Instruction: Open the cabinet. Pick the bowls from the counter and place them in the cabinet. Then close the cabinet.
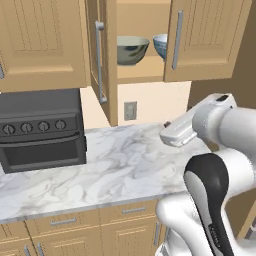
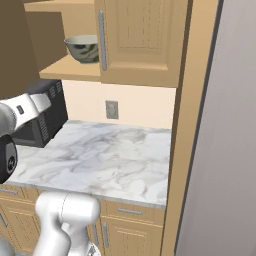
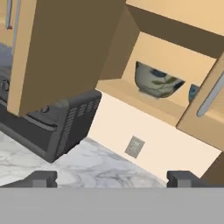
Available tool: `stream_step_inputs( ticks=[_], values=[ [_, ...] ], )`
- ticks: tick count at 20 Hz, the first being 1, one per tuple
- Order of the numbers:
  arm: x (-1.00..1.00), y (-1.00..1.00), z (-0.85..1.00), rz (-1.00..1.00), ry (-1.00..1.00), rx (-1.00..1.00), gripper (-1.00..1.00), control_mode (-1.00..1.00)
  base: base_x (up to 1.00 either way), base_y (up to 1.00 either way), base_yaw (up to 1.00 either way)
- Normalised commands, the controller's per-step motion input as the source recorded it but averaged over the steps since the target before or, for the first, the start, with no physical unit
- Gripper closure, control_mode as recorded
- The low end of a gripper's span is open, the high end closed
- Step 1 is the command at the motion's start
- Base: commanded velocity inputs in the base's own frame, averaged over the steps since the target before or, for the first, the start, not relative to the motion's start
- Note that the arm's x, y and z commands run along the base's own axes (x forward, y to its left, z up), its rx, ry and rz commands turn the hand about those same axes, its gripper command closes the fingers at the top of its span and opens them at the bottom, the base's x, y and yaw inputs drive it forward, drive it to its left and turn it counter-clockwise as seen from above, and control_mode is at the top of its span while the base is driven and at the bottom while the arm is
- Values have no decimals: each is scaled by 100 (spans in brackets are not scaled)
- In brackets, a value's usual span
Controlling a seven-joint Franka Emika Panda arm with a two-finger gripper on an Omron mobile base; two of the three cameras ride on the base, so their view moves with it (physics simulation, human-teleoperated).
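Both bowls sit upright, rims up, on the bottom board of the open cabinet (image 1: 142, 75) above the marble tabletop (image 1: 100, 170). The olive-grey bowl (image 1: 132, 49) stands toward the cabinet's left side; the white bowl with blue pattern (image 1: 161, 45) stands just beside it on the right, half hidden behind the right door (image 1: 200, 40). The 2 bowls look close together; whether they touch cannot be told.

The left of the cabinet's 2 tall doors stands open and the right one is shut, their long silver bar handles running vertically. The left door (image 1: 102, 55) swings out toward the camera, edge-on in the left base view.

The robot's hand (image 3: 111, 178) hangs over the tabletop near its right end, below the cabinet and pointing up toward the opening. Its 2 dark fingertips (image 3: 40, 178) stand wide apart with nothing between them.

A black oven (image 1: 42, 130) with 4 knobs rests on the tabletop at its left end, under a closed wall cabinet. A grey wall outlet (image 1: 130, 110) is set in the cream backsplash behind the tabletop's rear edge. Low drawers with short horizontal handles run beneath the front edge.

The right base view shows the olive-grey bowl (image 2: 84, 48) beside the right door's handle, plus a tall wooden side panel (image 2: 185, 140) bounding the tabletop's right end. The hand view looks up under the left door at the olive-grey bowl (image 3: 156, 80), a sliver of the white bowl (image 3: 195, 93), and the oven's vented side.
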Motion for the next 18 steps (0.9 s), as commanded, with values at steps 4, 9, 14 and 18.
stream_step_inputs(
  ticks=[4,9,14,18],
  values=[
    [-91,16,34,-6,-5,-5,-100,-100,0,0,0],
    [-9,6,-13,-2,4,15,-100,-100,0,0,0],
    [-39,50,-6,-25,-14,37,-100,-100,0,0,0],
    [-51,71,0,-33,-24,34,-100,-100,0,0,0]
  ],
)
